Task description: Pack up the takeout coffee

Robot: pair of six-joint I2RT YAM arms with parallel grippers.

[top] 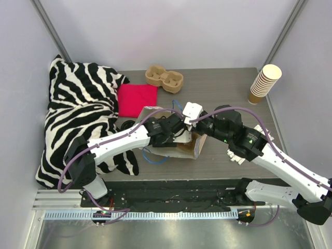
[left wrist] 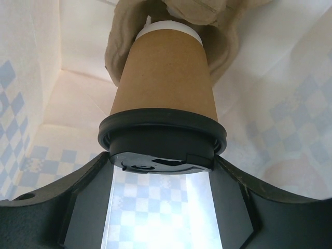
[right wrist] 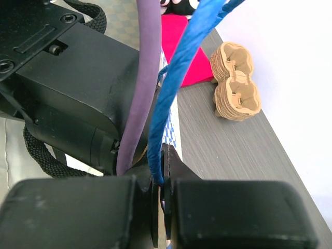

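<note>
On a grey wood-grain table [top: 228, 93], smooth and matte, boxed in by plain pale walls [top: 181, 31] with slim metal posts [top: 46, 23] in the corners. At the left edge, a soft, rumpled zebra-striped cloth [top: 78, 104]; just beside it, a flat square of red fabric [top: 137, 99]; behind that, near the back wall, a moulded pulp cup carrier [top: 164, 78], rough and tan, with two round wells. Far right, close to the side wall, a leaning stack of lidless cups [top: 264, 83], ribbed by its rims. In the middle, a paper bag [top: 187, 149], brown outside with blue-checked white panels, its mouth around the left arm's wrist. Inside that bag, the takeout coffee [left wrist: 163, 83]: a smooth tan paper cone, white rim at the base, capped by a glossy round black lid [left wrist: 162, 136] with a moulded raised top. Lies with the lid toward the left wrist camera and the base nestled in a beige pulp cup carrier at the far end. Around the lid, the left gripper [left wrist: 162, 171]: dark matte fingers [left wrist: 83, 207] spread fairly wide, set against either side of the raised top, gripping the cup. At the bag's mouth, the right gripper [right wrist: 162, 199]: blocky black jaws pinched nearly together on the bag's blue handle [right wrist: 181, 72], a twisted cord running straight up from the jaws. Alongside that cord, a smooth purple cable [right wrist: 141, 78].
</note>
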